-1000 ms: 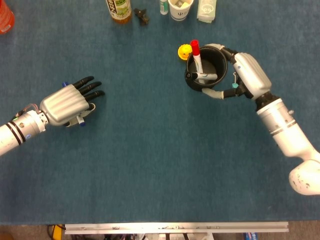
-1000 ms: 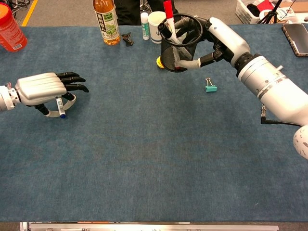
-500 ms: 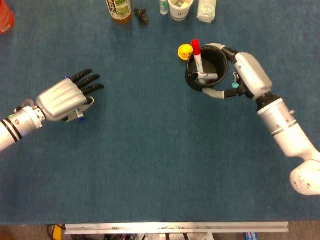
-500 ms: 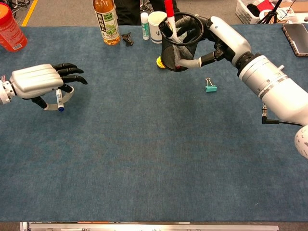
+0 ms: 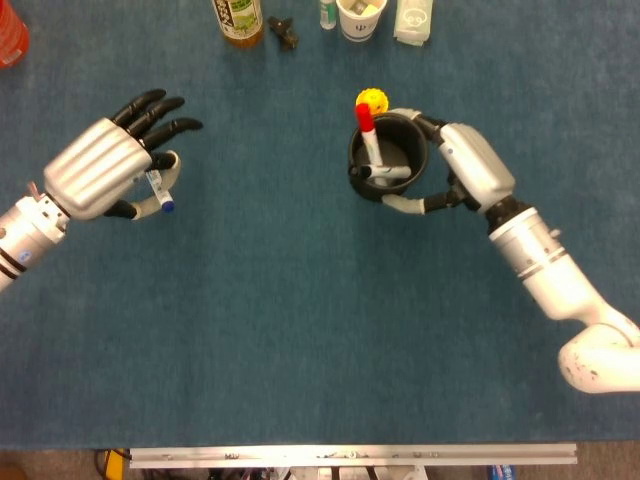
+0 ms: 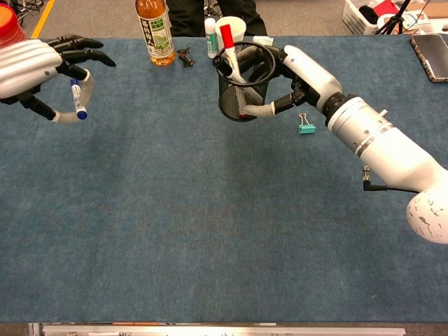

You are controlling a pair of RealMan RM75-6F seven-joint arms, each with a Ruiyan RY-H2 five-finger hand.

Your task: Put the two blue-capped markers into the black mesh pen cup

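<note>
Surface: blue felt-like table (image 5: 300,330), viewed from above and from the chest.
Left hand: the left hand (image 5: 105,168) is raised above the table's left side, pinching one blue-capped marker (image 6: 78,99) between thumb and finger, cap end pointing down.
Right hand: the right hand (image 6: 297,73) is wrapped around the black mesh pen cup (image 6: 241,87), thumb and fingers clamped on its wall.
Cup contents: a red-capped marker (image 5: 368,130) stands tilted inside; a second pen-like item lies across the interior, its cap black.
Far edge: tea bottle (image 6: 154,31), white paper cup (image 6: 229,31), small white tube (image 6: 210,38), black binder clip (image 6: 185,56).
Near cup: yellow ball (image 5: 372,100) just behind it; teal binder clip (image 6: 306,127) beside the right wrist.
</note>
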